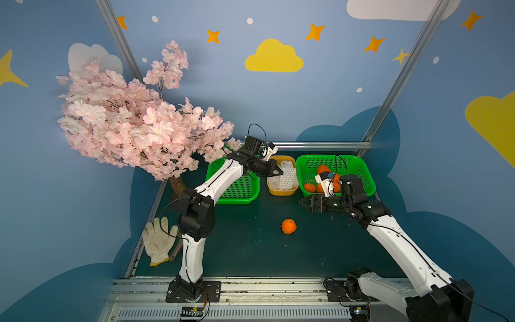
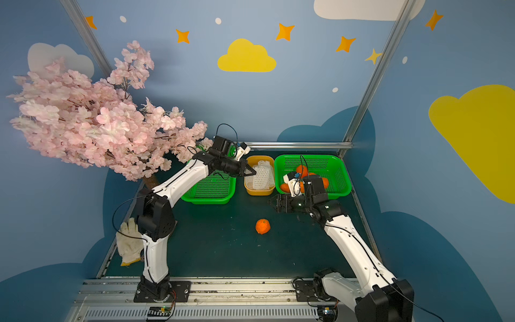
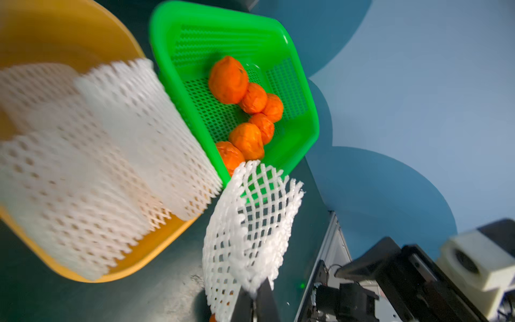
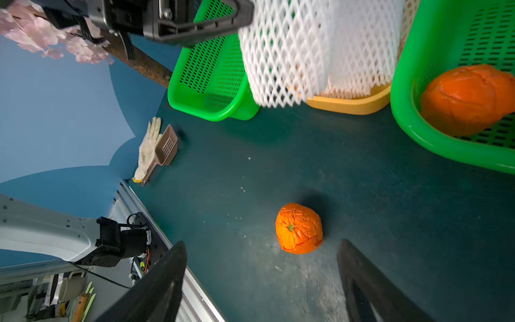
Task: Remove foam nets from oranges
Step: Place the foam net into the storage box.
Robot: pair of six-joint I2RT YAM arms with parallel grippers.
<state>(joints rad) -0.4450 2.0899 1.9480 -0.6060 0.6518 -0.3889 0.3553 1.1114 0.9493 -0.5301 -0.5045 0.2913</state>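
Note:
My left gripper (image 3: pixel 257 295) is shut on the edge of a white foam net (image 3: pixel 245 223), which hangs empty. In both top views the left gripper (image 1: pixel 280 171) (image 2: pixel 252 172) is over the yellow tub (image 1: pixel 281 191), where more foam nets (image 1: pixel 285 178) are piled. A bare orange (image 1: pixel 289 226) (image 4: pixel 299 228) lies on the dark table. My right gripper (image 1: pixel 302 202) (image 4: pixel 262 244) hovers open just right of and above it, holding nothing. Several bare oranges (image 3: pixel 228 79) (image 1: pixel 323 169) lie in the right green basket (image 1: pixel 359 167).
An empty green basket (image 1: pixel 237 189) stands left of the tub, partly under the left arm. A pink blossom tree (image 1: pixel 133 120) overhangs the back left. A white glove (image 1: pixel 157 239) and a brown scoop (image 4: pixel 167 147) lie at the table's left edge.

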